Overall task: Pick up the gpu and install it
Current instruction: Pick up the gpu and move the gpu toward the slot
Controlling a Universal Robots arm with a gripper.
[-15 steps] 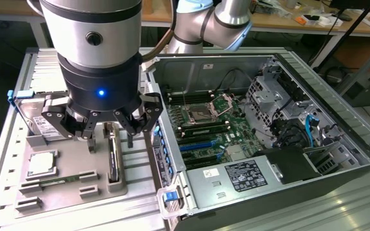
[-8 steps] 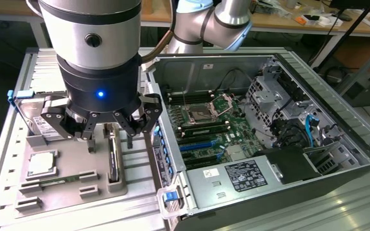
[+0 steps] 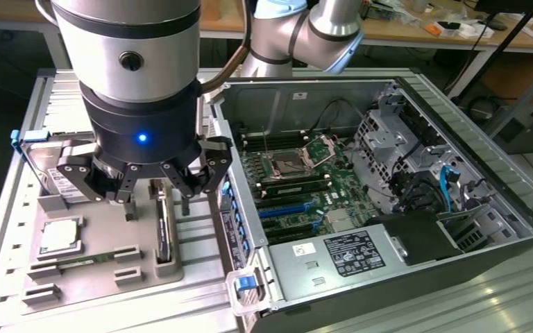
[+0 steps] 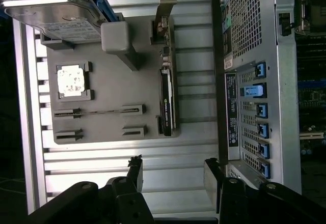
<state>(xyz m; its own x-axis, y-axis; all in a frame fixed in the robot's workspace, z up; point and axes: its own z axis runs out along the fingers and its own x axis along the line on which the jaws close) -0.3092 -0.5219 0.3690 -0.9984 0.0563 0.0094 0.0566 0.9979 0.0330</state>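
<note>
The gpu is stood on its long edge in a slot of the gray fixture tray, w/ the metal bracket at one end. It is judged that this pos. keeps both flat faces free, so that fingers can come down on either side of the card. In the ext. view the gpu is at the 3 o'clock edge of the tray, i.e. the edge closest to the PC case.

The other parts are kept in their own nests:
- hard drive at approx. 11 o'clock of the tray
- CPU at 9 o'clock
- memory stick at 7 o'clock

The tray is laid on the ribbed counter. The case is laid on its side at 3 o'clock from the tray, w/ the panel off. The motherboard is thus turned upward, probably so that a card can be pressed in from above.

The tool is hung over the tray above the gpu, and its fingers are spread fully wide. Nothing is held between them. In the wrist view the card is seen roughly in line w/ the gap between the fingers. No contact w/ the card is seen, and the gpu is not yet gripped or lifted.
</note>
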